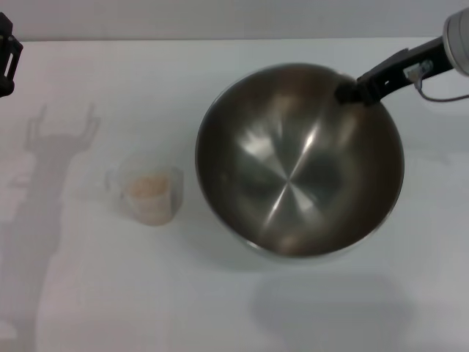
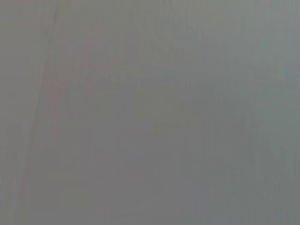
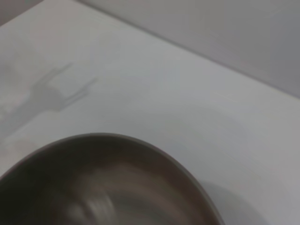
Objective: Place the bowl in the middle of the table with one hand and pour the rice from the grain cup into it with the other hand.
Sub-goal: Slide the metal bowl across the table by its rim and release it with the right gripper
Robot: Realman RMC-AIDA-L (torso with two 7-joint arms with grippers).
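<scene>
The big steel bowl (image 1: 297,161) hangs above the white table (image 1: 73,293), right of the middle, and casts a shadow toward the front edge. My right gripper (image 1: 350,92) is shut on its far right rim. The bowl's inside is empty; its rim also shows in the right wrist view (image 3: 117,145). The clear grain cup (image 1: 149,192) stands on the table left of the bowl, with pale rice (image 1: 149,188) in it. My left gripper (image 1: 6,55) hangs high at the far left edge, well away from the cup; its shadow shows two spread fingers.
The left gripper's forked shadow (image 1: 62,132) lies on the table left of the cup and also shows in the right wrist view (image 3: 56,93). A grey wall runs behind the table's far edge (image 3: 211,33). The left wrist view shows only plain grey.
</scene>
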